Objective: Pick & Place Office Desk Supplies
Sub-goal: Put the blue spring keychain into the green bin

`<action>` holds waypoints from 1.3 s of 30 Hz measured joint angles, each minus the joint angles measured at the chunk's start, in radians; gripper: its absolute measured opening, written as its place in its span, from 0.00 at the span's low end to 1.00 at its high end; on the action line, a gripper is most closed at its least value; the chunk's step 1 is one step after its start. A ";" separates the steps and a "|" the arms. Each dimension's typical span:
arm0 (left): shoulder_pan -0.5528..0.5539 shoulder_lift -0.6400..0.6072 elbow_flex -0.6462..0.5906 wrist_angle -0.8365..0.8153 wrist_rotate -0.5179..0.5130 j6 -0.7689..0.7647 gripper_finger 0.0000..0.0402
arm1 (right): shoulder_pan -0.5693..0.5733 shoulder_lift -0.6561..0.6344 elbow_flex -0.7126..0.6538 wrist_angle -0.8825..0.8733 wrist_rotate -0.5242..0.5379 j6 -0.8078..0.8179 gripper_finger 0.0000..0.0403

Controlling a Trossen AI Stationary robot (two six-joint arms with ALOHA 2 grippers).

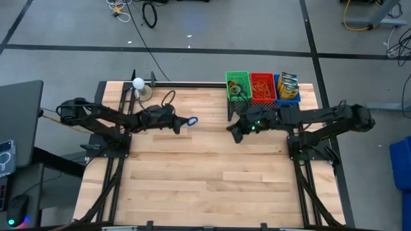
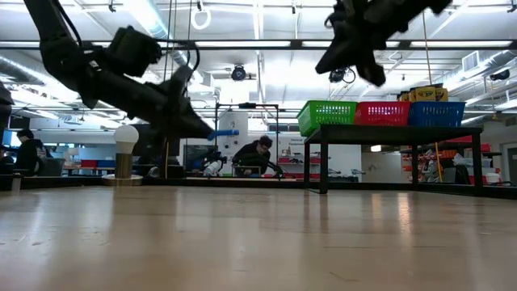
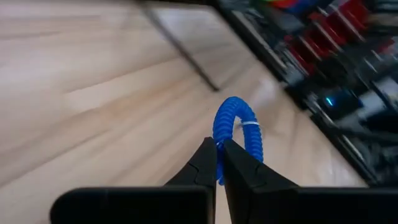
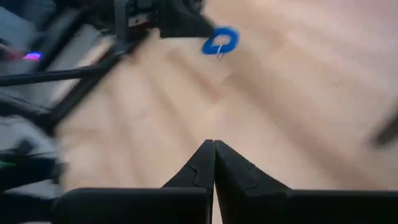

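Where the left wrist view looks down the left gripper, we see its jaws pinched tight on a blue coiled ring, a ribbed loop with a small white tie. From above it's only a blue speck over mid-table. The right gripper hangs closed and empty. The baskets at the back edge show their contents from above.
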 joint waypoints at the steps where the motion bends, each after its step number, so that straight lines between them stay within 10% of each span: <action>1: -0.027 0.000 0.000 0.019 -0.006 0.023 0.03 | 0.006 0.001 -0.043 0.069 -0.038 0.023 0.02; 12: -0.250 0.007 0.059 0.068 -0.051 0.233 0.03 | 0.072 0.010 -0.345 0.528 -0.072 0.233 0.21; 23: -0.314 0.217 0.303 0.057 -0.065 0.436 0.03 | 0.083 0.120 -0.384 0.829 -0.072 0.091 0.42; 39: -0.333 0.260 0.374 0.096 -0.083 0.519 0.04 | 0.083 0.120 -0.384 0.867 -0.043 0.052 0.26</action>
